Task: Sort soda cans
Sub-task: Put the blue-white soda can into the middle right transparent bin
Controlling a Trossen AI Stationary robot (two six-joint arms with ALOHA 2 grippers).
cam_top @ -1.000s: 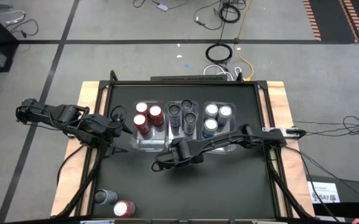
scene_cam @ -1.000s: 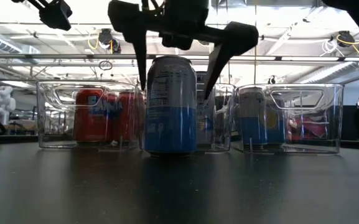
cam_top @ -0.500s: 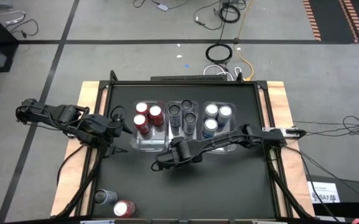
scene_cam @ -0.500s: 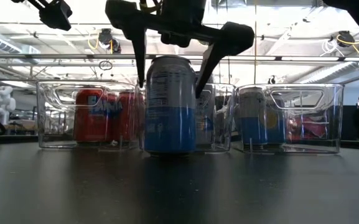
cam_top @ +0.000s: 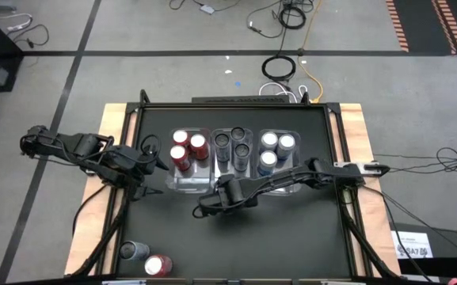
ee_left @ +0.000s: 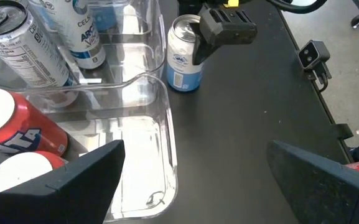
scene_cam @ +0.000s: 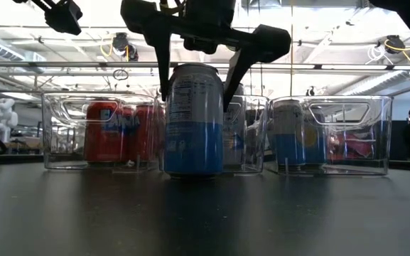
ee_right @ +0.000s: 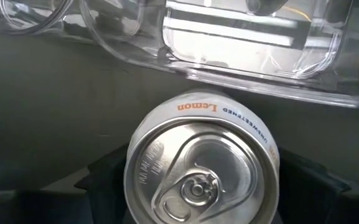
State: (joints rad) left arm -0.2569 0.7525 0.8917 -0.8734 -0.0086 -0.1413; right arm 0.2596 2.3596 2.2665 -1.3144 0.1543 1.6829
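Note:
A silver-blue soda can (scene_cam: 194, 121) stands upright on the black table in front of the three clear bins. My right gripper (scene_cam: 195, 89) reaches down over it and is shut on its upper part; in the high view the gripper (cam_top: 211, 206) hides the can. In the bins stand red cans (cam_top: 187, 149), dark cans (cam_top: 234, 147) and silver-blue cans (cam_top: 274, 147). My left gripper (ee_left: 191, 180) waits open at the near left corner of the red cans' bin, with nothing between its fingers. My right gripper pinches the can's upper wall (scene_cam: 175, 89), just under the rim, between its two fingers (scene_cam: 163, 64), one on each side. The fingers come from above and point down. The can stays upright with its base on the table.
A grey can (cam_top: 133, 251) and a red can (cam_top: 158, 265) stand at the table's near left corner. The row of bins (scene_cam: 332, 135) stands close behind the held can. The table's near middle and right (cam_top: 291, 237) are bare.
My right gripper's fingers have drawn in from both sides onto the can's upper wall. The can has stayed standing in place.

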